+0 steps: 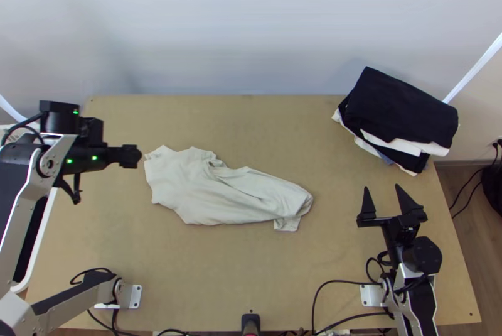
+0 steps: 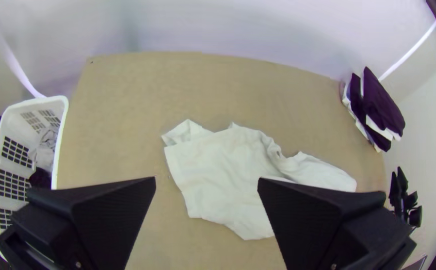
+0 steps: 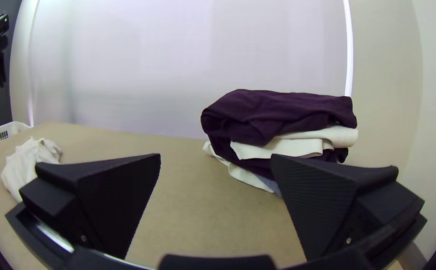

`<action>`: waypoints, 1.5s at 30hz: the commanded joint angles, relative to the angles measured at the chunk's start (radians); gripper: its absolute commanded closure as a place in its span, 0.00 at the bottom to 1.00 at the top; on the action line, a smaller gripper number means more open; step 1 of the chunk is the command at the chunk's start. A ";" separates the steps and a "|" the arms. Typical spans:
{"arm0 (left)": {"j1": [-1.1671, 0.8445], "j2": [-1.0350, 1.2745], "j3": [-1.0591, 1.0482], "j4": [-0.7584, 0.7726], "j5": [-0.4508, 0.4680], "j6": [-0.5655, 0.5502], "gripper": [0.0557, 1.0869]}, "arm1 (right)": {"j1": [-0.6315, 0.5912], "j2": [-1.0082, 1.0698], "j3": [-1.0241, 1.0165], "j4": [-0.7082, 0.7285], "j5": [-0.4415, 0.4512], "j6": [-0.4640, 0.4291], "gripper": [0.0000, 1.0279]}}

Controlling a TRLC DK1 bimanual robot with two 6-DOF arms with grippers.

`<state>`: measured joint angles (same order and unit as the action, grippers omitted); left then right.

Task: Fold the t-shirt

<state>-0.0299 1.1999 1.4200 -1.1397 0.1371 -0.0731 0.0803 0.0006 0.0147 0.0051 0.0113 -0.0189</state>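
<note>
Left gripper (image 1: pixel 135 156) and right gripper (image 1: pixel 381 188) gape; basket (image 2: pixel 58 102) holds pale and seemingly dark cloth (image 2: pixel 45 151).

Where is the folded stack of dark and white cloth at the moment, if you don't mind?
In the top view, the stack sits at the table's far right corner, beyond the right arm's open tool.
</note>
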 commanded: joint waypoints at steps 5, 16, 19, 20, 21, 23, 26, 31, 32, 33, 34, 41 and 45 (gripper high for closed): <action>0.070 -0.063 -0.073 -0.012 0.027 0.004 0.04 | 0.045 -0.005 -0.005 -0.016 0.012 0.089 0.04; 0.073 -0.174 -0.271 0.147 0.058 -0.106 0.04 | 0.170 0.102 0.126 0.030 -0.031 -0.056 0.04; 0.073 -0.184 -0.294 0.172 0.056 -0.143 0.04 | 0.256 0.260 0.222 0.056 -0.031 -0.072 0.04; 0.073 -0.197 -0.303 0.189 0.056 -0.159 0.04 | 0.288 0.332 0.268 0.056 -0.030 -0.082 0.04; 0.074 -0.212 -0.311 0.205 0.056 -0.172 0.04 | 0.311 0.406 0.314 0.056 -0.030 -0.087 0.04; 0.079 -0.241 -0.322 0.225 0.058 -0.192 0.04 | 0.340 0.556 0.409 0.053 -0.031 -0.098 0.04; 0.090 -0.280 -0.336 0.236 0.056 -0.209 0.04 | 0.404 0.743 0.561 0.033 -0.031 -0.125 0.04; 0.131 -0.326 -0.363 0.259 0.058 -0.215 0.04 | 0.516 1.053 0.843 -0.080 -0.031 -0.141 0.04; 0.147 -0.332 -0.363 0.259 0.058 -0.214 0.04 | 0.541 1.110 0.900 -0.105 -0.031 -0.138 0.04; 0.159 -0.339 -0.366 0.259 0.064 -0.214 0.04 | 0.566 1.173 0.961 -0.131 -0.031 -0.133 0.04; 0.170 -0.350 -0.369 0.259 0.067 -0.211 0.04 | 0.589 1.225 1.012 -0.146 -0.031 -0.128 0.04; 0.219 -0.415 -0.386 0.245 0.076 -0.191 0.04 | 0.704 1.533 1.292 -0.169 -0.033 -0.101 0.04; 0.225 -0.441 -0.391 0.241 0.078 -0.192 0.04 | 0.742 1.698 1.440 -0.169 -0.036 -0.096 0.04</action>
<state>0.1841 0.7807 1.0489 -0.8917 0.2024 -0.2695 0.8005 1.6093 1.3708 -0.1638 -0.0193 -0.1276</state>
